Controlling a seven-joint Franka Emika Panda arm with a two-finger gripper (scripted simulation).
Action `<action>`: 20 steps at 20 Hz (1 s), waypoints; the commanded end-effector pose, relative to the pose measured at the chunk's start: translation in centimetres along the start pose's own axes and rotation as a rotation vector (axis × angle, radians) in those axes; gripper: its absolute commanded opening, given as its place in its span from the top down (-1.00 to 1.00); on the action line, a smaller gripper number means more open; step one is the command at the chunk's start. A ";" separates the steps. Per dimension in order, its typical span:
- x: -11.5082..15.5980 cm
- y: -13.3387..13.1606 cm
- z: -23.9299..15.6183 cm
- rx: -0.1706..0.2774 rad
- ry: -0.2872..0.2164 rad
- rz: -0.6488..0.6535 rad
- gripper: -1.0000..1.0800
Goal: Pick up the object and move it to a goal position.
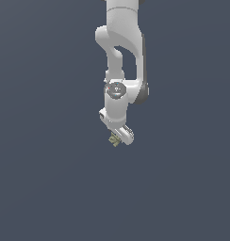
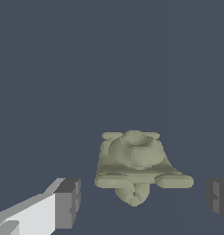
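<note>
The object (image 2: 134, 160) is a small lumpy olive-tan thing with a ring-shaped top. In the wrist view it lies between my two dark-padded fingers (image 2: 68, 202), with a narrow gap on each side. My gripper (image 2: 143, 202) is open around it and does not touch it. In the exterior view the object (image 1: 114, 140) peeks out at the tip of the white gripper (image 1: 119, 137), which points down over the flat grey ground. The fingertips are mostly hidden by the hand in that view.
The white arm (image 1: 120, 56) comes down from the top of the exterior view. The flat dark grey ground (image 1: 51, 188) lies all around. No other thing shows.
</note>
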State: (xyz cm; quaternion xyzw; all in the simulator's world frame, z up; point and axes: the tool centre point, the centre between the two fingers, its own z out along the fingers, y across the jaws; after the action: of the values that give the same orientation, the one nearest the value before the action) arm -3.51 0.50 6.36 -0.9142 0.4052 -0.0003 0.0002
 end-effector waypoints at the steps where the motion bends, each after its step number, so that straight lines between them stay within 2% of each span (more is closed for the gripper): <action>1: -0.1 0.1 1.3 -0.001 -0.001 0.001 -0.92; 9: 0.0 0.0 3.2 -0.001 0.000 0.003 -0.92; 10: 0.0 0.0 3.2 -0.001 0.000 0.003 1.00; 20: 0.0 0.0 3.1 0.000 0.000 0.002 1.00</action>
State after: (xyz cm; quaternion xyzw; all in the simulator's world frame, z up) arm -3.49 0.56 3.30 -0.9138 0.4063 -0.0003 0.0004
